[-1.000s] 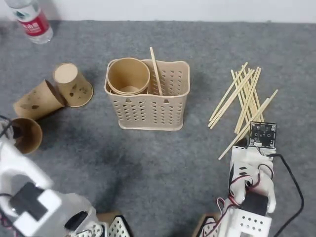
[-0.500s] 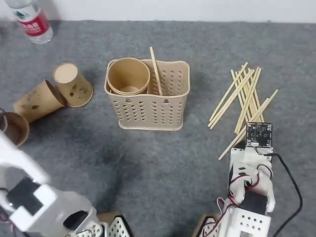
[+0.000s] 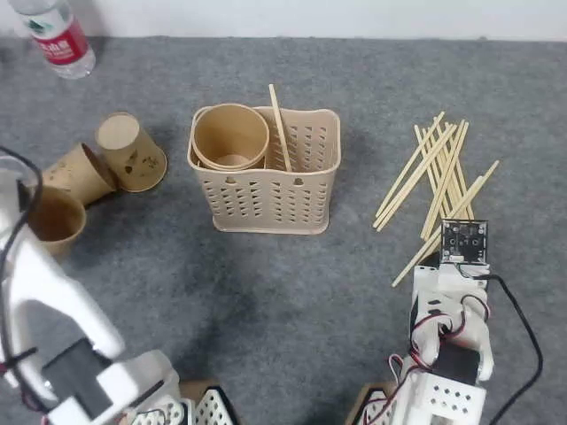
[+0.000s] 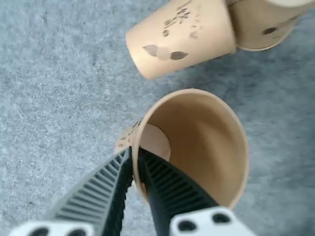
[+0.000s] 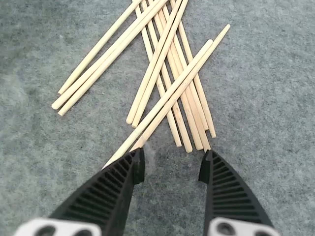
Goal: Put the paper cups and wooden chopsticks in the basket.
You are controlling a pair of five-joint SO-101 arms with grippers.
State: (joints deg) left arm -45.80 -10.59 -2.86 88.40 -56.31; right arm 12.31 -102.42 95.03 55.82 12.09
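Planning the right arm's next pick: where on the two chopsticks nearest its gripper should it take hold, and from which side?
Probably best to take the two chopsticks near their free ends, which stick out of the pile toward the right gripper. Come down from above with the jaws across them: they lie flat on the carpet, and farther along they cross other sticks.

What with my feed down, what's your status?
Left gripper shut on paper cup rim. Right gripper open, short of chopsticks. Nothing blocking basket.
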